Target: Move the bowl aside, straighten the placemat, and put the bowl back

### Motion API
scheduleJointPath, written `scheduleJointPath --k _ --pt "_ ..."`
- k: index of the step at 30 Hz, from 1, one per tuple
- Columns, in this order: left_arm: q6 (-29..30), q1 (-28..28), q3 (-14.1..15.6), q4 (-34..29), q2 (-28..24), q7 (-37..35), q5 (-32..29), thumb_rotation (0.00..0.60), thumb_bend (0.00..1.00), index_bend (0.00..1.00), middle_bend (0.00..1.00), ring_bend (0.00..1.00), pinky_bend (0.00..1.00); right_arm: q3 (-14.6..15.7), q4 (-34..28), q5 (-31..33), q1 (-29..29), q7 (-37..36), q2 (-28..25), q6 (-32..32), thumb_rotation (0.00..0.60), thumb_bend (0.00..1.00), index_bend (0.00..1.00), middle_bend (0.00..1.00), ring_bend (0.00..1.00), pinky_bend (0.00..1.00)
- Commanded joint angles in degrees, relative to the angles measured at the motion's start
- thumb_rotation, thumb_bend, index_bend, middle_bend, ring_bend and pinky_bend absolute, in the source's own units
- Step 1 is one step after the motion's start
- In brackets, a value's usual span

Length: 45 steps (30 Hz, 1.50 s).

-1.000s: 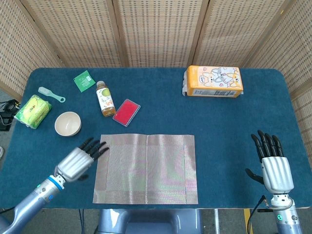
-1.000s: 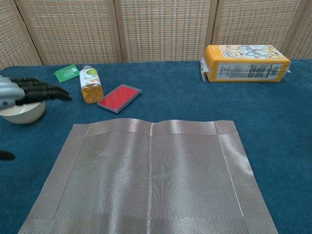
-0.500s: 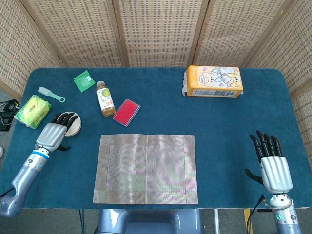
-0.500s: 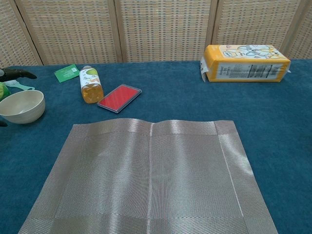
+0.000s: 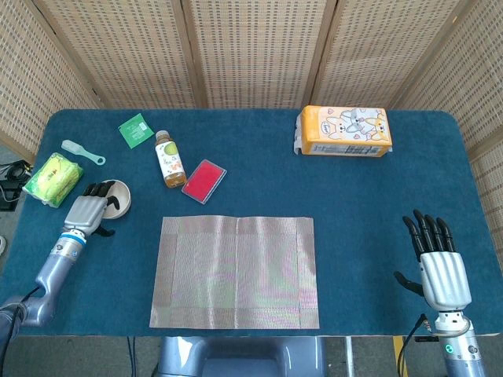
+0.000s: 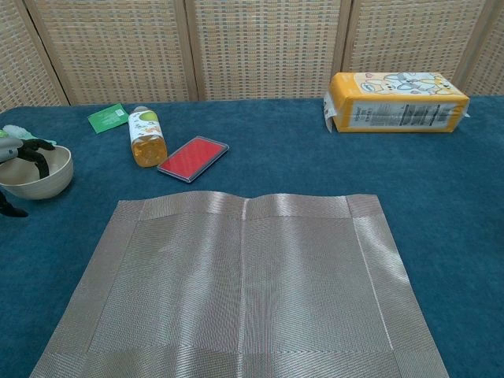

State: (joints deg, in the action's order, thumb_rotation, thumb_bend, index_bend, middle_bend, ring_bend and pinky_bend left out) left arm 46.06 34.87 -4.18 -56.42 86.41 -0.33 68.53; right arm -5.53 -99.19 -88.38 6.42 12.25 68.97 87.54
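Note:
The cream bowl [image 5: 119,197] [image 6: 41,175] stands on the blue cloth at the left, off the placemat. My left hand [image 5: 88,212] [image 6: 22,151] is at its near-left rim, its fingers hooked over the rim into the bowl, while the thumb stays off the outer wall. The grey woven placemat [image 5: 236,271] [image 6: 244,283] lies flat at the front middle, its edges about parallel to the table's front edge, with nothing on it. My right hand [image 5: 438,263] rests at the front right with fingers spread and holds nothing.
Behind the placemat lie a juice bottle [image 5: 167,159] [image 6: 145,137] and a red case [image 5: 204,181] [image 6: 193,158]. A green sachet [image 5: 136,129], a pale scoop [image 5: 82,151] and a yellow-green packet [image 5: 53,178] sit far left. An orange tissue pack [image 5: 344,131] [image 6: 398,101] is at the back right.
My left hand swung from the placemat's left edge back and left to the bowl, then lowered its fingers over the rim. The bowl, the placemat and my right hand stayed put.

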Motion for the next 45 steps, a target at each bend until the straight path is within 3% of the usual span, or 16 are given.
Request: scheduleJointPath --k 1,6,12,16,24,31,38,45 --pt "-1.1 0.5 -0.5 2.4 1.7 -0.8 -0.4 0.600 0.31 0.44 0.00 0.00 0.00 0.0 0.0 0.1 0.1 -0.1 0.0 -0.2 0.600 0.00 0.07 0.00 0.00 0.00" --pt "-2.8 1.0 -1.2 5.3 3.3 -0.7 -1.3 0.600 0.41 0.53 0.00 0.00 0.00 0.0 0.0 0.2 0.1 -0.3 0.0 -0.4 0.600 0.00 0.07 0.00 0.00 0.00" --pt "-1.9 0.7 -1.8 5.8 3.7 -1.3 -1.1 0.600 0.44 0.67 0.00 0.00 0.00 0.1 0.0 0.3 0.2 -0.5 -0.1 -0.7 0.600 0.00 0.07 0.00 0.00 0.00" --pt "1.4 0.0 -2.1 4.5 3.1 -2.2 0.5 0.600 0.45 0.71 0.00 0.00 0.00 0.1 0.0 0.3 0.2 -0.6 -0.1 -0.7 0.600 0.00 0.07 0.00 0.00 0.00" --pt "10.6 -1.2 -1.8 -4.0 -1.2 -2.4 6.8 0.600 0.45 0.73 0.00 0.00 0.00 0.2 -0.2 0.1 0.2 -1.0 -0.3 -0.6 0.600 0.00 0.07 0.00 0.00 0.00" --pt "14.8 1.0 -0.4 -17.8 -5.6 1.6 15.6 0.600 0.45 0.73 0.00 0.00 0.00 0.2 -0.5 0.0 0.1 -1.3 -0.6 -0.4 0.600 0.00 0.07 0.00 0.00 0.00" --pt "9.8 7.7 0.3 -28.7 -4.6 9.8 22.4 0.600 0.45 0.73 0.00 0.00 0.00 0.1 -0.6 0.0 0.0 -1.2 -0.6 -0.2 0.600 0.00 0.08 0.00 0.00 0.00" --pt "1.6 13.1 1.8 -31.8 1.7 17.2 24.1 0.600 0.45 0.73 0.00 0.00 0.00 -0.2 -0.4 0.6 -0.1 -1.6 -0.9 0.0 0.600 0.00 0.08 0.00 0.00 0.00"
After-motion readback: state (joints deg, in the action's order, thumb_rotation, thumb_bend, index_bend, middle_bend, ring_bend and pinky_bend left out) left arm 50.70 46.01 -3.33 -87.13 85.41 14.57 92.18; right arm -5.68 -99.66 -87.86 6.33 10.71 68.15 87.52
